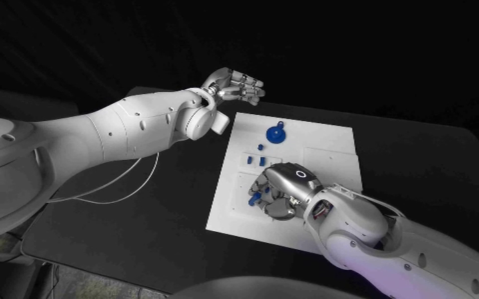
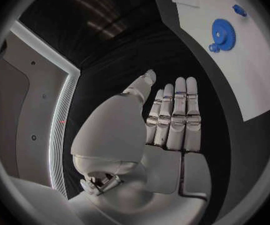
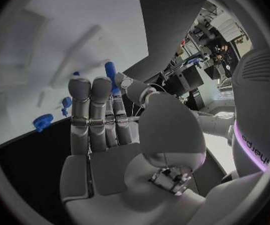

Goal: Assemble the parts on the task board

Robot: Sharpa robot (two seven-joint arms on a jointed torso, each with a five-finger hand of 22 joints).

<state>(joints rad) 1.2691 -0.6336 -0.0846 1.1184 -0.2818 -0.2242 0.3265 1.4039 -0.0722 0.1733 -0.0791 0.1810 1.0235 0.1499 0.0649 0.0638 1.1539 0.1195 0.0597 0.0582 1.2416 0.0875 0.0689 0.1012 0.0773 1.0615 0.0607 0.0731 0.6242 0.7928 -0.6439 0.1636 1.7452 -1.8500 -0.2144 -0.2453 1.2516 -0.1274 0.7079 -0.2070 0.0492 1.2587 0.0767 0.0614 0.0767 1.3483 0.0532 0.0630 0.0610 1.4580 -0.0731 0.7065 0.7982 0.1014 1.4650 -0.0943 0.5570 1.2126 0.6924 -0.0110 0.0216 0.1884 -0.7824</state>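
The task board (image 1: 329,157) lies flat in the middle of the black table (image 1: 149,230), its long sides running away from the robot. A blue gear (image 1: 275,134) sits near the board's far left corner, with several small blue pegs (image 1: 259,148) just nearer, along the left edge. The left hand (image 1: 235,88) hangs above the table beyond the board's far left corner, apart from the board and touching nothing; in the left wrist view its fingers (image 2: 175,117) are extended side by side with the thumb set off from them, and the palm is empty. The right hand (image 1: 282,189) is held well above the near left part of the board. In the right wrist view a blue peg (image 3: 111,76) shows at its fingertips (image 3: 91,92), between the thumb tip and the adjacent finger; whether it is actually pinched or merely lies behind the tips cannot be told.
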